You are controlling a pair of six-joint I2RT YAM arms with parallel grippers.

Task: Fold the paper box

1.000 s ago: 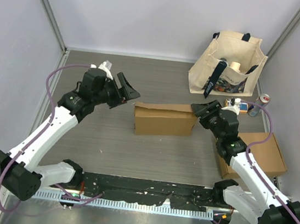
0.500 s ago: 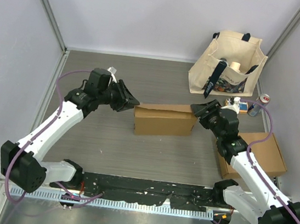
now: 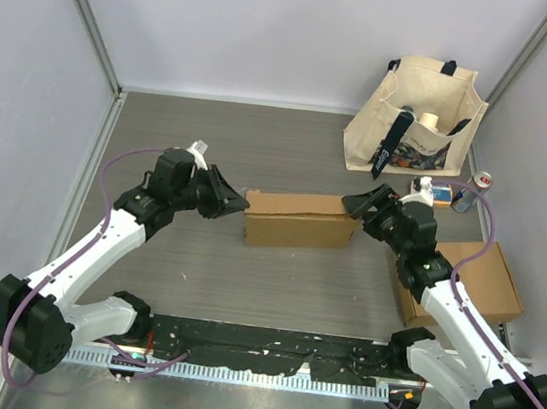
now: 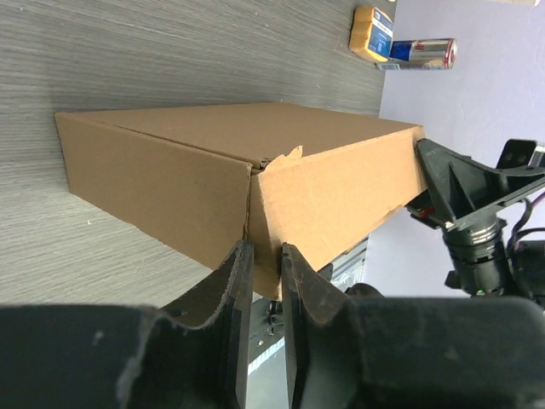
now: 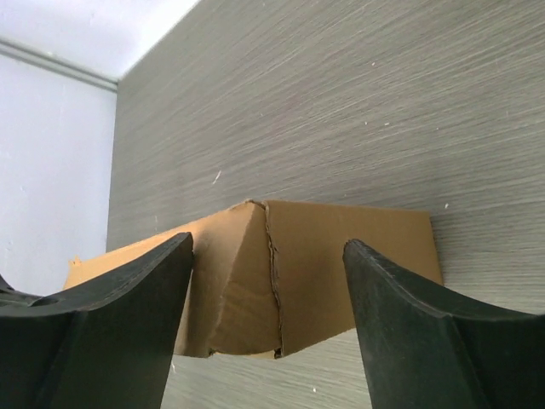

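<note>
Top external: at the right edge of the surface [image 3: 212, 136], a carton [image 3: 494, 289] lies partly under the right arm [image 3: 459, 325]. Mid-surface, the box [image 3: 296, 223] has both ends hidden: left gripper [image 3: 239, 200] pinches its left corner, right gripper [image 3: 363, 202] gapes astride the right. Bag [image 3: 363, 136] far-right, contents unclear.

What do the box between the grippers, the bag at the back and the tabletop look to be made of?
Box: brown cardboard, matte, with a torn fibrous edge in the left wrist view. Bag: likely cream canvas, soft and creased, dark handles. Tabletop: grey wood-grain surface, probably laminate, judging by fine streaks.
</note>
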